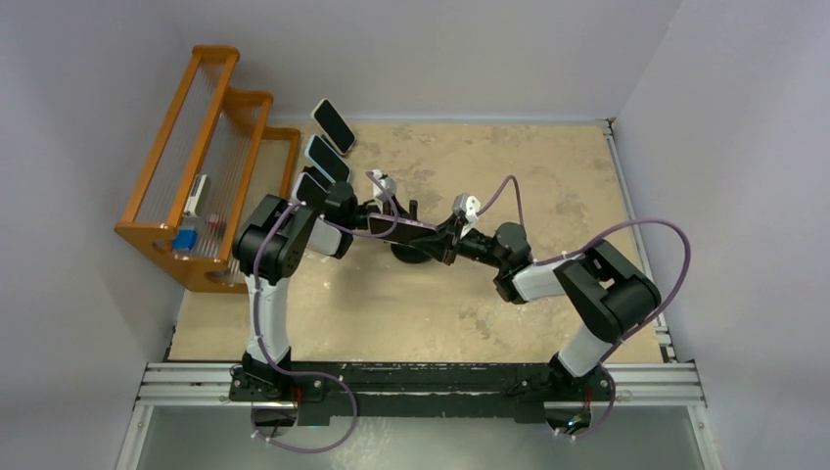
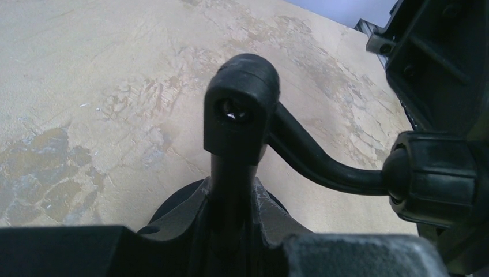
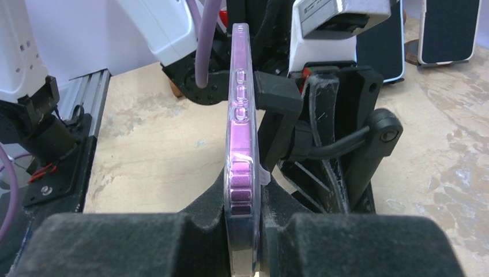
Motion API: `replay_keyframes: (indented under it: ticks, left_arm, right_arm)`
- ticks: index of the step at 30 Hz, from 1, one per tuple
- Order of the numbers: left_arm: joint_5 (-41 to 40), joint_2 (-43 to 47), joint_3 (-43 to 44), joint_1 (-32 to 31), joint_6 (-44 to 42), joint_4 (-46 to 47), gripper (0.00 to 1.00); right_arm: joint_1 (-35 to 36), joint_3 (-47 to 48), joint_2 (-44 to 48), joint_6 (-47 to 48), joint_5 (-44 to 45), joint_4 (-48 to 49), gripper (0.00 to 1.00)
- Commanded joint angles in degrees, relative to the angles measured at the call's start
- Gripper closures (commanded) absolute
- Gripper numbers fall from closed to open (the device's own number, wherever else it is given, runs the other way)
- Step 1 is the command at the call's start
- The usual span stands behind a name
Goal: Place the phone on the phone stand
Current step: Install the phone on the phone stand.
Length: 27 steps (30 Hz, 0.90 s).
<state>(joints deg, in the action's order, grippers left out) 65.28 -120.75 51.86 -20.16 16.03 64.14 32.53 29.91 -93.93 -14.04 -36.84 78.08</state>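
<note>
Top external, one held phone (image 1: 394, 227), three propped phones (image 1: 333, 125) (image 1: 326, 157) (image 1: 309, 186)

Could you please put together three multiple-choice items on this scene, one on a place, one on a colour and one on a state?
1. Where does the wooden rack stand? A. at the table's left edge; B. at its right edge; C. between the arm bases.
2. What colour is the held phone's case edge? A. green; B. purple; C. orange.
3. What is the right hand doing? A. hanging open; B. gripping a cable; C. shut on the phone.
Answers: 1 A, the rack sits left of the left arm; 2 B, the right wrist view shows a purple rim; 3 C, it clamps the phone edge-on while the left hand holds the phone stand.
</note>
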Motion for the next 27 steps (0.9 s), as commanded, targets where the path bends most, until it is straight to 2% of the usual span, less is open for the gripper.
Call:
replay_keyframes:
  ticks: [1,5,17,22,27]
  left_arm:
    - [-1.3,0.9,-1.3,0.6,3.4,-6.3,1.0]
    - [-3.6,2.5,-2.0,0.6,3.4,-8.6,1.0]
    - [-10.2,7.8,2.1,1.6,1.9,-20.8,1.0]
    - [-12.0,8.7,1.9,2.7,3.2,-21.1,1.0]
    - [-12.0,9.9,-1.0,2.9,3.5,-17.5,1.0]
  right_arm:
    - [0.4,-4.8,-6.0,-1.2,6.5,8.3,1.0]
    - [2.9,-6.5,-11.5,-3.2,9.1,13.1,1.0]
    - [5.6,-7.2,-17.0,-3.0,13.8,12.1,1.0]
    - [6.9,-7.4,-21.2,-4.5,15.1,13.3,1.0]
    - [7.0,-7.3,-23.2,-9.2,13.7,15.7,1.0]
